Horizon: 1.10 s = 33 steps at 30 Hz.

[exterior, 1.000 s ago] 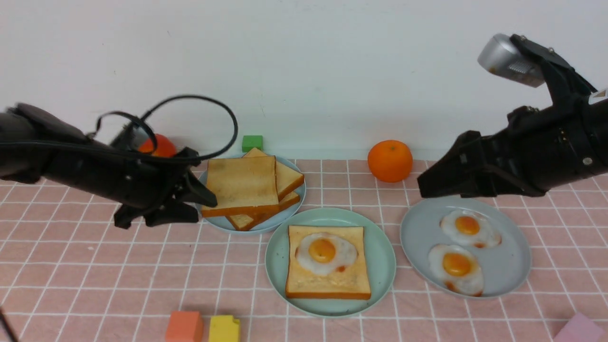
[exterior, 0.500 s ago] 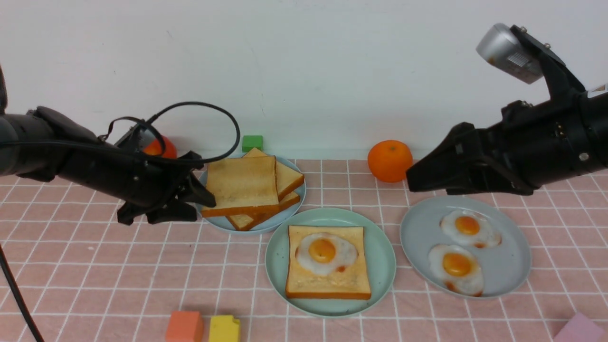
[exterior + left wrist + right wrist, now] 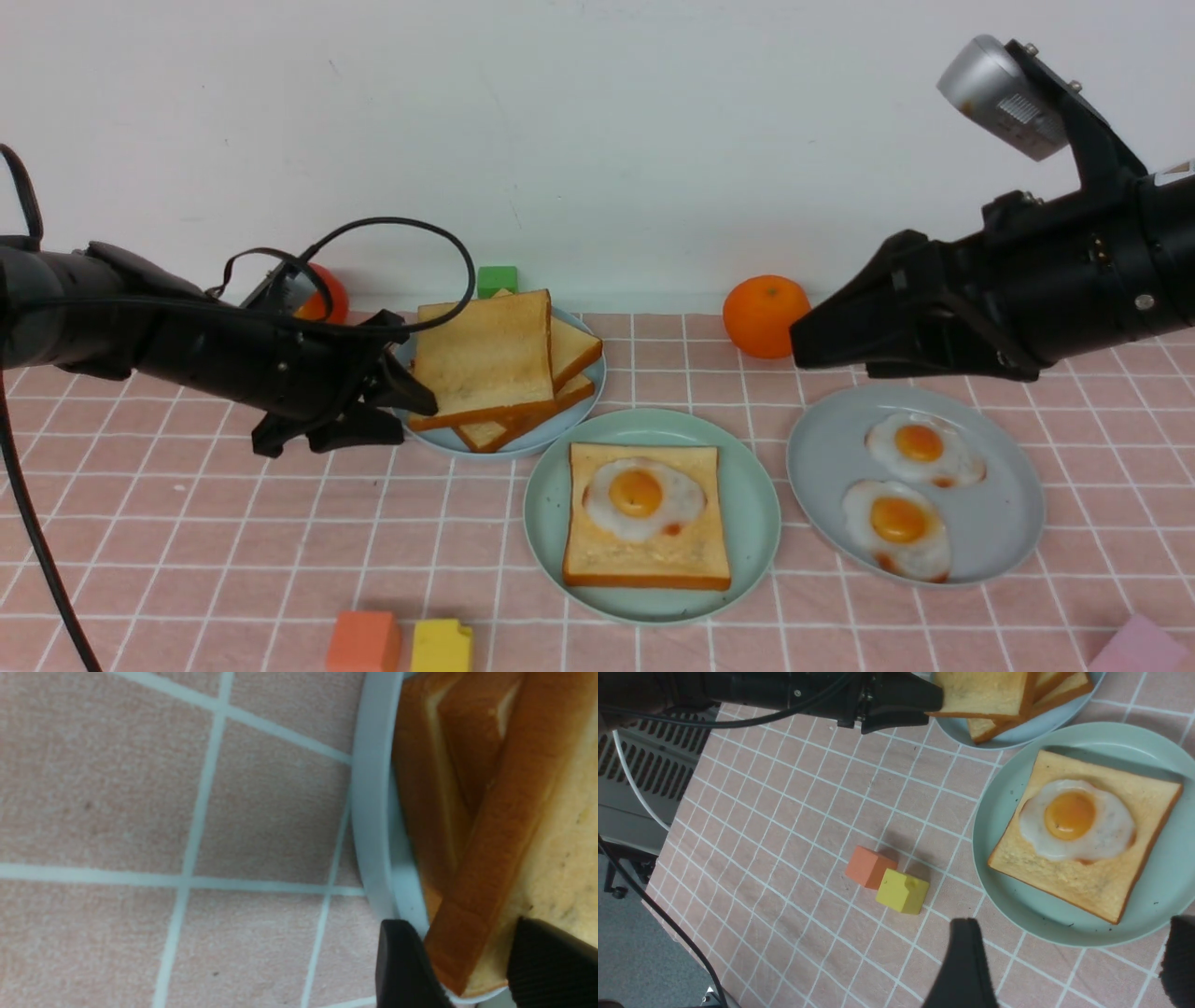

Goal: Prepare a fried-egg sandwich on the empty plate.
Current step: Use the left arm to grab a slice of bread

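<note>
Tabletop is covered in pink cloth with a white grid, and a plain white wall runs behind it. Landmark: round mint-green plate, front centre. One square golden-brown toast slice lies flat on it, with a white fried egg with orange yolk on top, uncovered. Left gripper sits behind-left of the mint-green plate, jaws part open around the left crust of the top toast slice. That slice is tilted over the other stacked slices on the small pale-blue plate, just beside the mint-green one. Right gripper hangs behind-right of the mint-green plate, jaws spread wide with nothing between them. Grey plate carrying two more fried eggs is just right of it. Orange fruit is behind it near the wall. Orange cube and yellow block are front-left of it, touching each other. The right wrist view shows a grey vented panel and grey floor beyond the tabletop's edge.
</note>
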{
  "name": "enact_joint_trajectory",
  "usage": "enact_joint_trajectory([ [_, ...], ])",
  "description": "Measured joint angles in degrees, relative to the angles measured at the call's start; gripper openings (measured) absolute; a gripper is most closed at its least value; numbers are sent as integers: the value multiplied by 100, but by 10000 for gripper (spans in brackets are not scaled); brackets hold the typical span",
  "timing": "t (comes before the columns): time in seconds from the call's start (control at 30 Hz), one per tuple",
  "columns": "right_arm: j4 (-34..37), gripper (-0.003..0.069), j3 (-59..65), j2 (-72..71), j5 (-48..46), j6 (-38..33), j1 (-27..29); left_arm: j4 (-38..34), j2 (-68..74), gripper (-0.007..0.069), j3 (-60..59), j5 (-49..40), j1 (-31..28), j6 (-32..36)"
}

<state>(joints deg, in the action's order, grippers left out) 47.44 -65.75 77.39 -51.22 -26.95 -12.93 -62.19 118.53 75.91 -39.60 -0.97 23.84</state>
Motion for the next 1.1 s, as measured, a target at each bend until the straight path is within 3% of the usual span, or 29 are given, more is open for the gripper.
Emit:
enact_joint_trajectory([
  [0.43,0,549,0,0,-67,0,0,-208,0,362,0,-151,0,236],
  [0.73,0,549,0,0,-107,0,0,-207,0,362,33,-203,0,1199],
  [1.1,82,549,0,0,-133,0,0,-57,46,377,227,-314,0,1263],
])
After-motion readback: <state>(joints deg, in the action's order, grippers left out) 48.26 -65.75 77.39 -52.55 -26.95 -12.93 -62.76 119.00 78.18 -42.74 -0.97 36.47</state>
